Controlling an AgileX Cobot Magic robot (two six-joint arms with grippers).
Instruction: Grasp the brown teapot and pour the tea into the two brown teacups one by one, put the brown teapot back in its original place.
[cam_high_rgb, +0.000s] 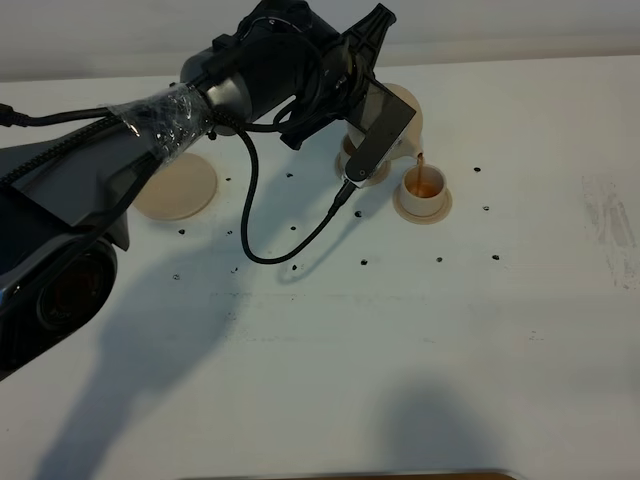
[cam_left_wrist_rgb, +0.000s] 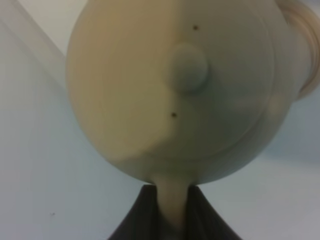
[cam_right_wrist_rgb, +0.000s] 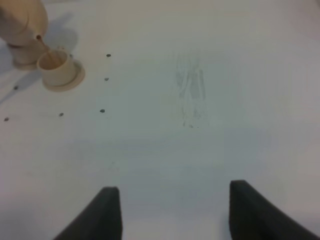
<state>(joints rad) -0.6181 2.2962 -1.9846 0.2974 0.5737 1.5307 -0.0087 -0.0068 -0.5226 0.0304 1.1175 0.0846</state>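
Observation:
The brown teapot hangs tilted over the right teacup, and a thin stream of tea runs from its spout into the cup, which holds brown tea. My left gripper is shut on the teapot's handle, and the lidded body fills the left wrist view. The second teacup is mostly hidden behind my left wrist. The large saucer, the original place, lies bare at the left. The right wrist view shows the teapot and filling cup far off, with my right gripper open over bare table.
The white table carries small dark dots around the cups. A black cable loops down from my left arm over the table. A faint scuffed patch marks the table at the right.

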